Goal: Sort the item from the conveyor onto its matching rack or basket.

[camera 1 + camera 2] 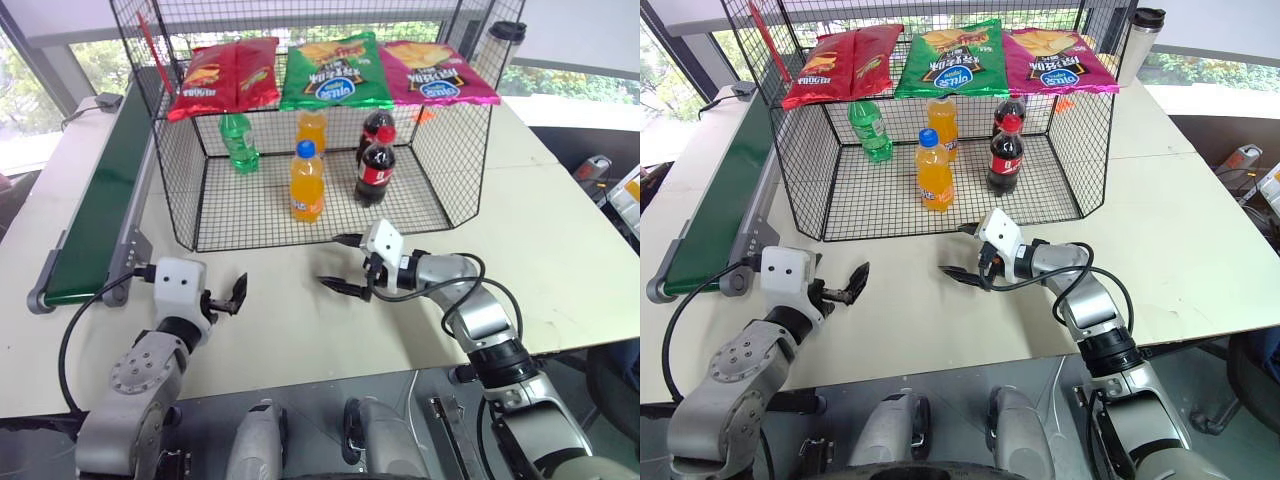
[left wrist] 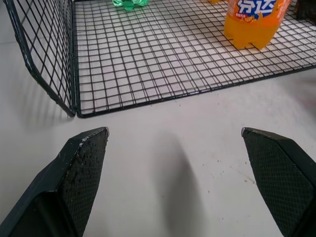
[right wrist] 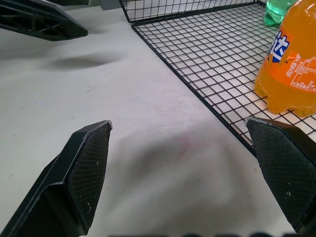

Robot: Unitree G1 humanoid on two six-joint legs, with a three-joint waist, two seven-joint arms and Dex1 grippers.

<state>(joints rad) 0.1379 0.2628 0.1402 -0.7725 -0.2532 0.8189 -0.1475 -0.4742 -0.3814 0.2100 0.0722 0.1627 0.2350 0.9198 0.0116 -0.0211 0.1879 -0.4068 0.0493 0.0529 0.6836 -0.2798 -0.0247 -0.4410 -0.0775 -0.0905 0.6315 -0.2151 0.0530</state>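
Both claws gape wide, empty, over table [image 1: 560,250] near rack [image 1: 180,190] front. Left claw [image 1: 232,293], right claw [image 1: 342,264]. Green bottle [image 1: 239,142] stands far-left in rack.

A robotics lab's mock shop: conveyor [image 1: 95,215], wire rack [image 1: 250,215] of snacks on a table [image 1: 560,260].

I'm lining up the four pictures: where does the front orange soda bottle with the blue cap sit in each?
Left eye view: orange bottle, front middle of the wire rack.
Right eye view: the same spot, left of the cola bottle.
Left wrist view: its base at the top right.
Right wrist view: at the right edge.
Shared landmark: the rack's front floor edge.
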